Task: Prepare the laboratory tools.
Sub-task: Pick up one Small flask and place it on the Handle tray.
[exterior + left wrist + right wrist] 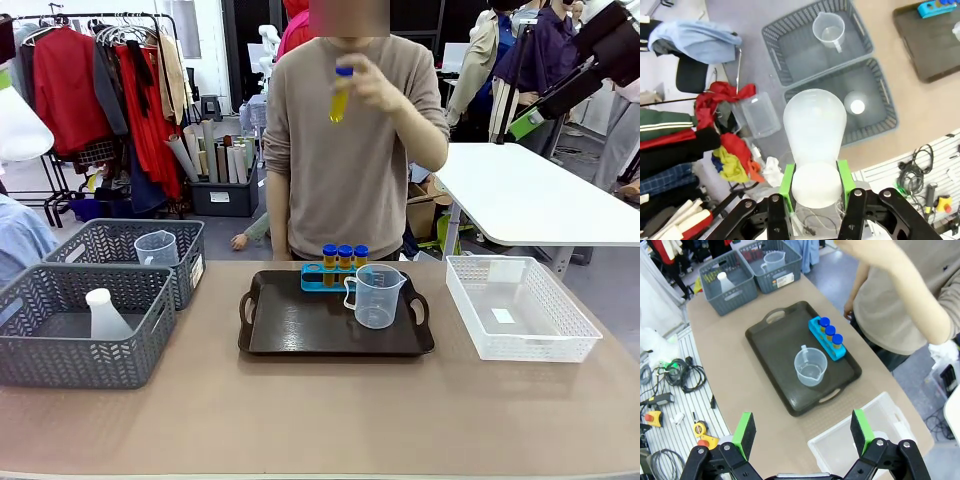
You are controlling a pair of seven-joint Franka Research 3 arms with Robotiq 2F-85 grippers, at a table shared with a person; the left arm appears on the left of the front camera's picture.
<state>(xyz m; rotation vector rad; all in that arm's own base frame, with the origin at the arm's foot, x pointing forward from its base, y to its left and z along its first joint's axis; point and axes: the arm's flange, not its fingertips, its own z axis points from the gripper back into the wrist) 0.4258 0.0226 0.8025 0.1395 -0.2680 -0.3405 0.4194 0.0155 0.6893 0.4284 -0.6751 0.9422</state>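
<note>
left wrist view, flask (815, 125) in left gripper (815, 187) hides basket (889, 105) corner

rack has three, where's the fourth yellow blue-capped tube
Front view, centre: the tube is up in the person's hand, above the small blue plastic rack.

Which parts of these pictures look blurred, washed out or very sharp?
Front view: even light, sharp; the tube in the person's hand is slightly soft. Left wrist view: the flask in the left pincer, near the lens, looks washed out. Right wrist view: even light; beaker and tray sharp.
</note>
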